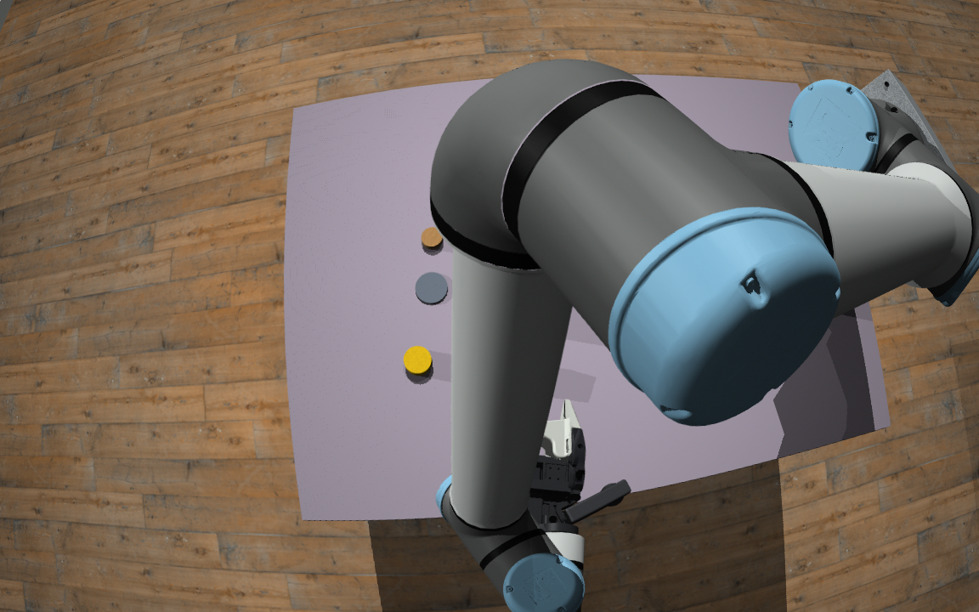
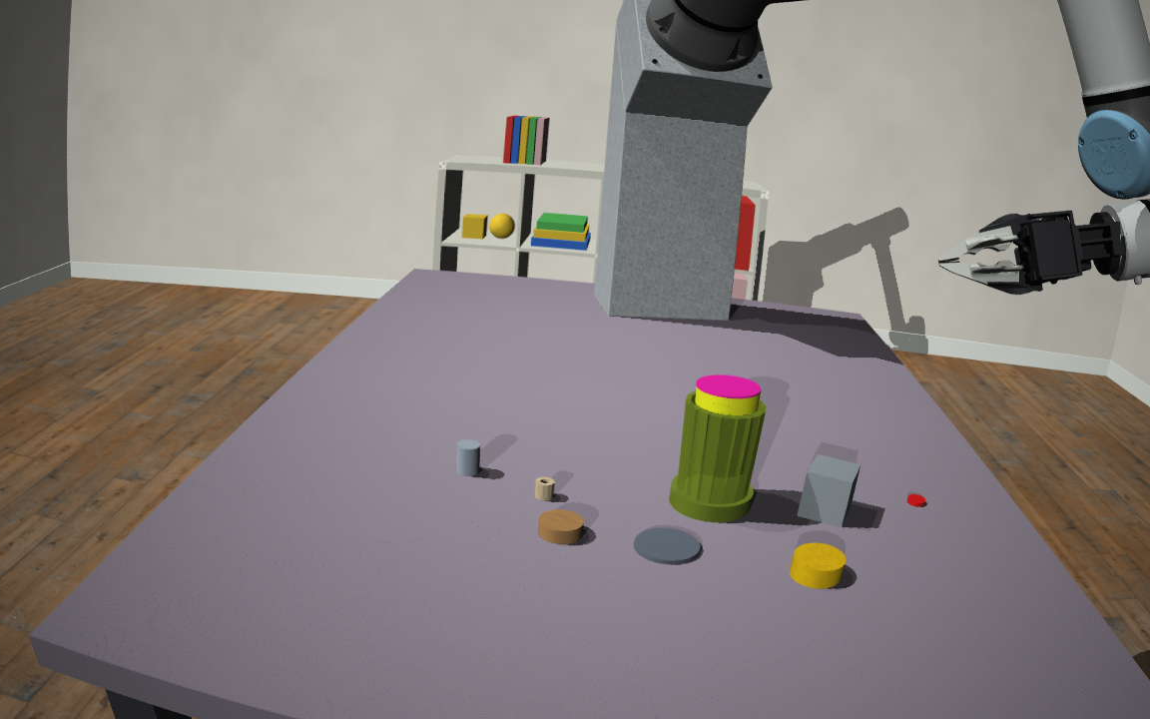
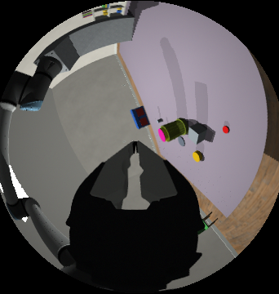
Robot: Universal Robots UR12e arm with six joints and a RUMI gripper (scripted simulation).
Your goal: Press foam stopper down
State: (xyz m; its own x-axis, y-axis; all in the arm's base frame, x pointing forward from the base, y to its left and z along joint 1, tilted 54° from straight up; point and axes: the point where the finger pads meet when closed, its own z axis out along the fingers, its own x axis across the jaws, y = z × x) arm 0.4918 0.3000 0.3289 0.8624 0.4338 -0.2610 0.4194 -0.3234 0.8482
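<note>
An olive green ribbed jar (image 2: 713, 460) (image 3: 177, 129) stands upright on the purple table (image 2: 337, 554) (image 1: 356, 152). A yellow foam stopper (image 2: 726, 403) (image 3: 161, 134) with a magenta top face (image 2: 728, 385) sticks up above the jar's rim. My gripper (image 2: 945, 261) (image 1: 566, 407) (image 3: 135, 142) is shut and empty. It lies level, high above the table's right side, far from the jar, with its tips pointing towards the jar's side of the table. In the overhead view the arm hides the jar.
Close to the jar are a grey block (image 2: 828, 487), a yellow disc (image 2: 817, 564) (image 1: 416, 359), a flat grey disc (image 2: 667, 543) (image 1: 431, 286), a brown disc (image 2: 560, 525) (image 1: 431, 238), a small beige ring (image 2: 544, 487), a small grey cylinder (image 2: 467, 456) and a red dot (image 2: 915, 499). The granite pedestal (image 2: 668, 205) stands at the back.
</note>
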